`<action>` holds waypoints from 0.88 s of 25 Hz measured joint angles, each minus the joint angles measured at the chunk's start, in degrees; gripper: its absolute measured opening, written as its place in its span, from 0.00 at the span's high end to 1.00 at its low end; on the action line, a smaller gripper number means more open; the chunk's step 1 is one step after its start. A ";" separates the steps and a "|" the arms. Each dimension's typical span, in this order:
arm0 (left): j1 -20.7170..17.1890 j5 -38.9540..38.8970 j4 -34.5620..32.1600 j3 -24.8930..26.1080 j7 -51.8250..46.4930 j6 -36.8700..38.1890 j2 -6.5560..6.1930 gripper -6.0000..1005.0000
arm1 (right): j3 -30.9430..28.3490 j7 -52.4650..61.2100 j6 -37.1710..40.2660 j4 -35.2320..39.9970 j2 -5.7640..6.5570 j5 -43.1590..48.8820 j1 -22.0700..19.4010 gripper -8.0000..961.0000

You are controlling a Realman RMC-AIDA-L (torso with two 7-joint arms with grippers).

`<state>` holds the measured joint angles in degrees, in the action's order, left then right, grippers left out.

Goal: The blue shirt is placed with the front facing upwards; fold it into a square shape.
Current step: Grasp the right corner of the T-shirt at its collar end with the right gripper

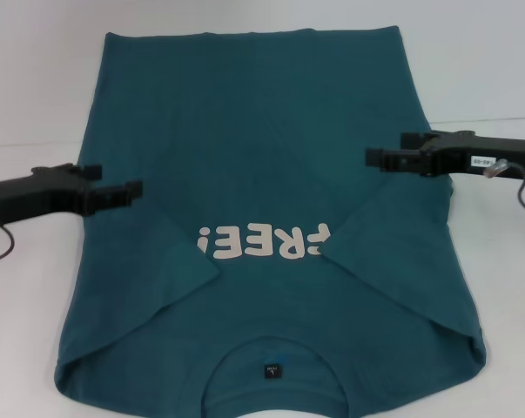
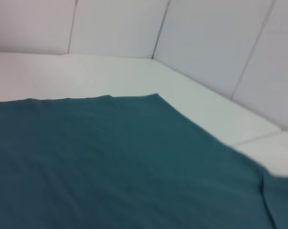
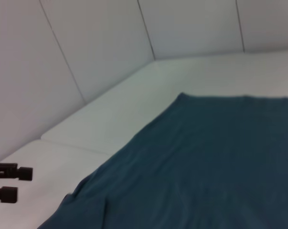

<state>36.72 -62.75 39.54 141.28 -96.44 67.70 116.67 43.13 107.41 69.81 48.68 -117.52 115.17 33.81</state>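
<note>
The large dark teal-blue cotton T-shirt (image 1: 271, 235) lay spread on the white table (image 1: 36, 96), its collar with the small dark neck label (image 1: 272, 371) nearest the robot and its hem at the far side. Both sleeves were turned inward over the chest — their diagonal edges stopped short of each other near the white "FREE!" lettering (image 1: 262, 244), part of which the right-hand fold covered.

The left gripper (image 1: 127, 193) hovered over the shirt's left edge at mid-length, and the right gripper (image 1: 377, 158) over the right edge slightly farther away. Neither seemed to hold cloth. Their jaws stood open, and the wrist views showed cloth, the white walls and, in the right one, the left gripper's black fingers.

The sleeve stage looked finished; the lengthwise fold had not yet begun. Next, both grippers would likely need to pinch one end of the shirt — hem or collar — and carry it evenly over the other, keeping the tucked sleeves flat.
</note>
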 joint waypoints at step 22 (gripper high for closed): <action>-3.51 -13.10 -0.05 4.62 2.35 -2.56 3.54 0.13 | -7.68 38.23 26.10 13.57 3.26 32.14 -0.86 0.04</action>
<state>33.21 -75.85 39.49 145.90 -94.10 65.14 120.22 35.45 145.64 95.90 62.24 -114.26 147.31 32.95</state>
